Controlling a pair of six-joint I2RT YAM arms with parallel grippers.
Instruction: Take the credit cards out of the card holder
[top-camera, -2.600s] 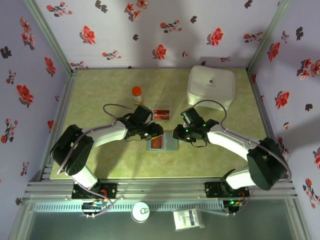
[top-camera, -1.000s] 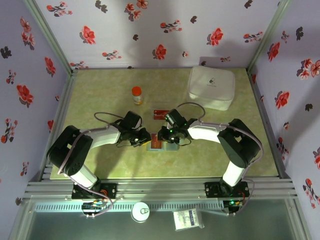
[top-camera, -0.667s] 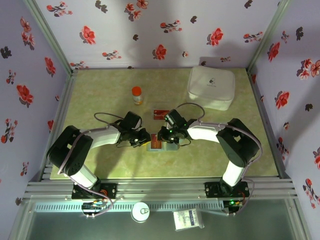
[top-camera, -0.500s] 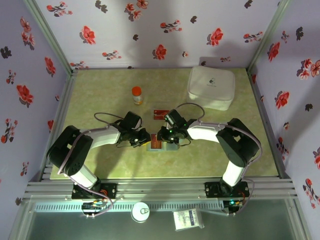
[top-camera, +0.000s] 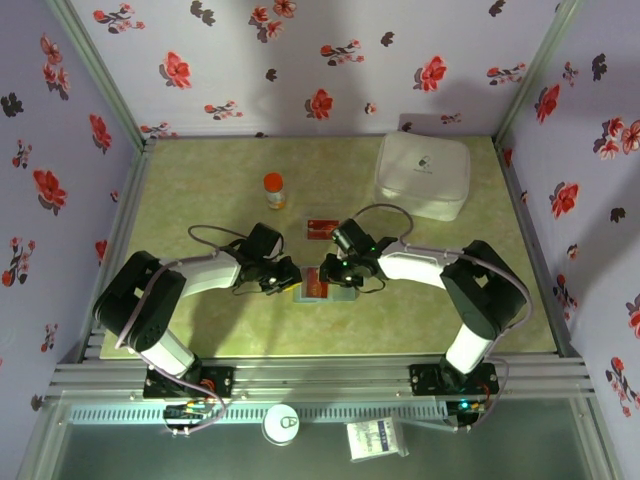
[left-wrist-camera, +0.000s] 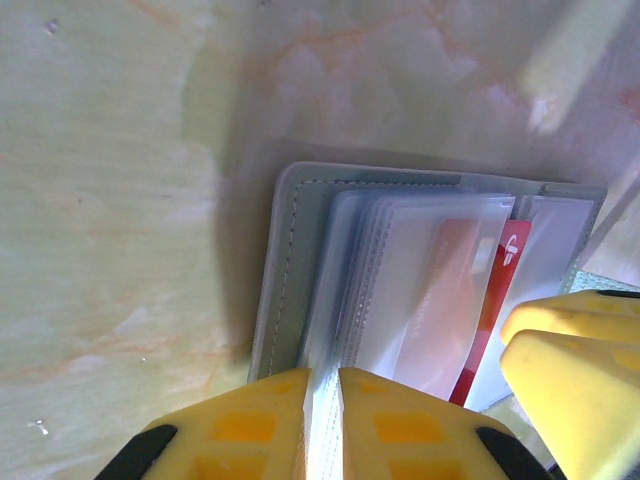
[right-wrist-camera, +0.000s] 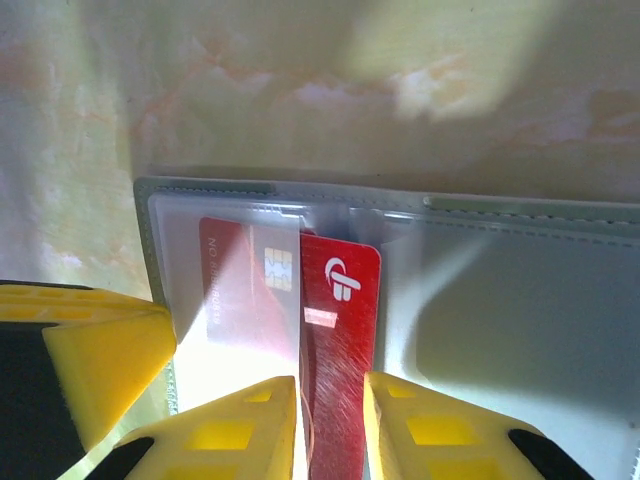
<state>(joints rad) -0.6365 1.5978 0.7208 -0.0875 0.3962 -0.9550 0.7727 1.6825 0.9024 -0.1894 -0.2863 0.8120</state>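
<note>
Right wrist: glossy red rectangular card (right-wrist-camera: 340, 345).

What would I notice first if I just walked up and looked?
Mid-table lies an open grey card holder. The right end effector has its open fingers over a bright red card sticking out of it, while the left end effector has its slightly parted fingers at its clear pages. A big white case sits at the far right corner.

Bare tabletop (top-camera: 200, 180) near and far left; white case (top-camera: 423, 175) far right, bottle (top-camera: 273, 189) and red card (top-camera: 322, 229) mid-table.
</note>
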